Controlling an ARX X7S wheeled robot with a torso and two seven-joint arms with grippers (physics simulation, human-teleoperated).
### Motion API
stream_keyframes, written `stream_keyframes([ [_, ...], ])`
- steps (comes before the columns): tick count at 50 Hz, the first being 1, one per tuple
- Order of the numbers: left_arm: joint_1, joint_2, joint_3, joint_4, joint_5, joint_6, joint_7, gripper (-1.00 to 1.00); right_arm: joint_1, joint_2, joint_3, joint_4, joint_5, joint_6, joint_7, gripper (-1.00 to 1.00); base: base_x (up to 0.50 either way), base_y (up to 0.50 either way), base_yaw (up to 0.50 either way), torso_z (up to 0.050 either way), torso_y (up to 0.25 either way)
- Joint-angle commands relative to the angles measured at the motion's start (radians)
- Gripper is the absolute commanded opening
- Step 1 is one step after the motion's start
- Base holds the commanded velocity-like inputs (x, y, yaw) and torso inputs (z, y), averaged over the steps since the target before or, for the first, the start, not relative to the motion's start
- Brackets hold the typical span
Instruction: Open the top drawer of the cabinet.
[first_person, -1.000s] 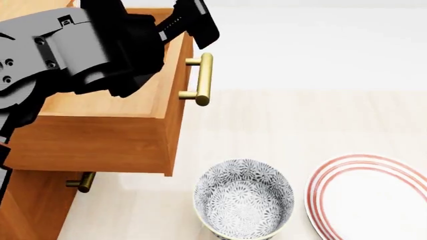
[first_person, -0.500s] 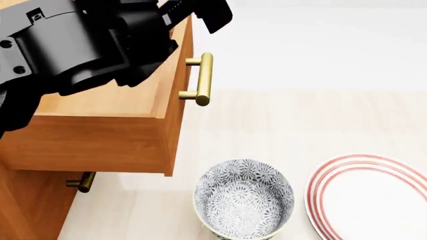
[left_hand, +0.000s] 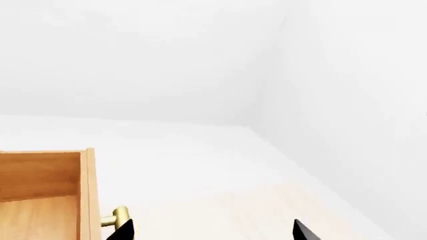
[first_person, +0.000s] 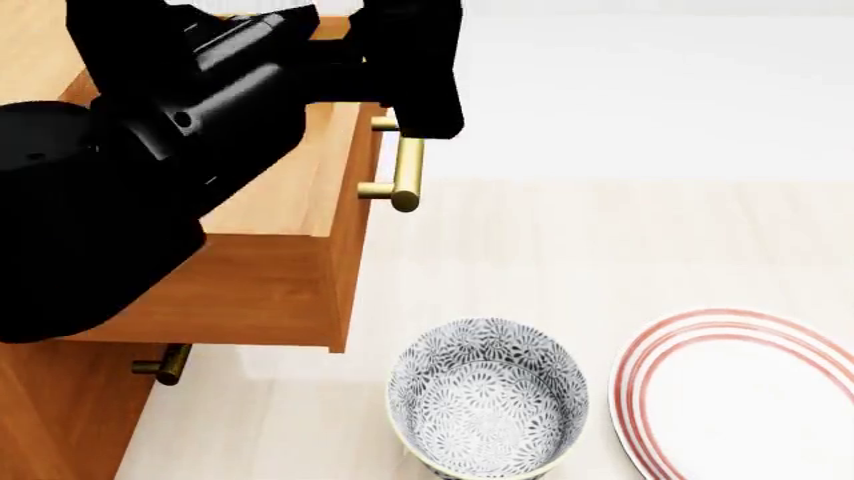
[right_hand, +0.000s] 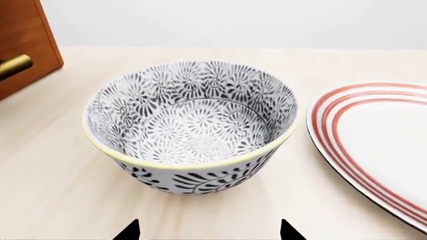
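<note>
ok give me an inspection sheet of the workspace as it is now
surface: pale wood floor, bare between items
job's things: top drawer of the cabinet pulled out, light inside showing; brass handle free
clutter: patterned bowl upright, empty; red-ringed plate beside it, apart
grippers: left gripper open, above the handle, holding nothing; right gripper open, facing the bowl
cables: nothing seen
surroundings: white walls

Everything I see is bright and evenly lit, but the left wrist view is washed out and blurred. Shadows are faint; the bowl (right_hand: 190, 125) throws perhaps a soft one on the floor (right_hand: 60, 190).
</note>
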Motion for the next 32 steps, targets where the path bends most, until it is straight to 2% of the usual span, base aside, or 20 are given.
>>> stream_keyframes([
  [1, 0.008, -0.087, 0.079, 0.321, 0.201, -0.029, 0.015, 1.0, -0.001, 0.0, -0.003, 0.001, 0.004, 0.004, 0.002, 1.0, 0.0, 0.0, 0.0, 0.0, 0.0],
  [7, 0.017, -0.098, 0.106, 0.422, 0.277, -0.023, 0.035, 1.0, 0.002, -0.003, -0.004, 0.013, 0.003, -0.003, -0.001, 1.0, 0.0, 0.0, 0.0, 0.0, 0.0],
  [12, 0.022, -0.116, 0.18, 0.537, 0.442, -0.043, 0.028, 1.0, 0.003, -0.001, -0.005, 0.008, 0.004, 0.0, 0.001, 1.0, 0.0, 0.0, 0.0, 0.0, 0.0],
  [22, 0.052, -0.15, 0.285, 0.666, 0.633, -0.065, 0.011, 1.0, 0.001, 0.001, -0.008, 0.001, 0.007, 0.005, 0.005, 1.0, 0.0, 0.0, 0.0, 0.0, 0.0],
  [26, 0.104, -0.163, 0.327, 0.692, 0.698, -0.043, 0.016, 1.0, 0.0, 0.003, -0.008, 0.001, 0.007, 0.004, 0.005, 1.0, 0.0, 0.0, 0.0, 0.0, 0.0],
  [32, 0.167, -0.208, 0.441, 0.728, 0.918, -0.002, 0.023, 1.0, -0.001, 0.004, -0.009, -0.003, 0.008, 0.007, 0.008, 1.0, 0.0, 0.0, 0.0, 0.0, 0.0],
])
